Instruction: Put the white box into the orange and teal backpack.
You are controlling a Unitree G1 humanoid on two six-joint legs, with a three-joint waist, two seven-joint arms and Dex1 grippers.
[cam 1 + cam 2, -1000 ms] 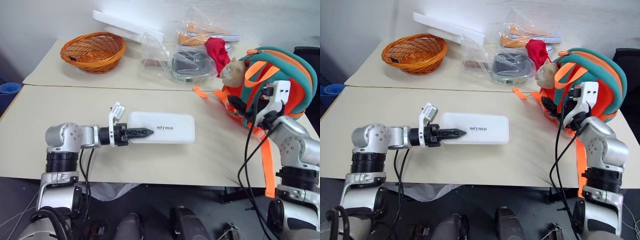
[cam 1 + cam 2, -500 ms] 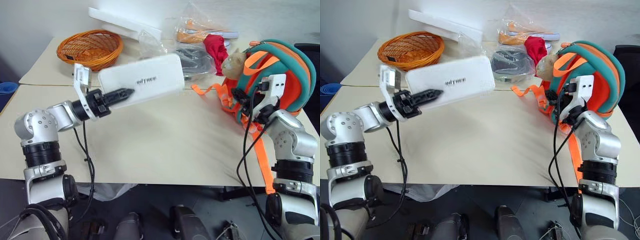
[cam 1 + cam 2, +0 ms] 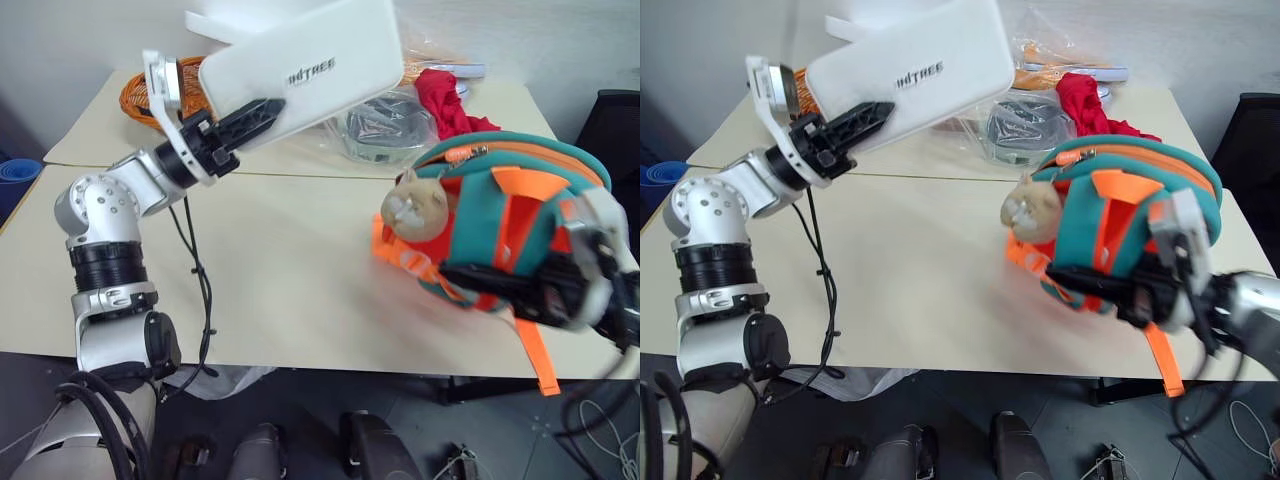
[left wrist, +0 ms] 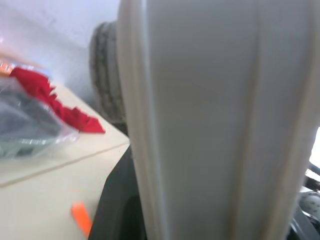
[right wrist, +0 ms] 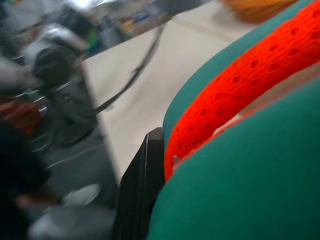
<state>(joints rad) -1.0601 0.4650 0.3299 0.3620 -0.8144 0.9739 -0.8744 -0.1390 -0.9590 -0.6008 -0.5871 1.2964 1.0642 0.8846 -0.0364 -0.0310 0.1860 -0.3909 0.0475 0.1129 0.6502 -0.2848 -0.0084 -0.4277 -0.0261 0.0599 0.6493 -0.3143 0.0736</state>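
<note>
The white box is in the air, high over the back left of the table and tilted, with its far end up. My left gripper is shut on its near end; the box stands close up in the left wrist view. The orange and teal backpack lies tipped over at the front right of the table, its tan plush toy facing left. My right gripper is shut on the backpack's near side. In the right wrist view a black finger presses against the teal and orange fabric.
An orange wicker basket sits at the back left, partly behind my left arm. Clear plastic bags, a red cloth and a long white slab lie along the back. A dark chair stands at the right.
My left gripper has lifted the white box from the table to high above it. My right gripper has shut on the backpack and dragged it toward the front, tipping it over.
</note>
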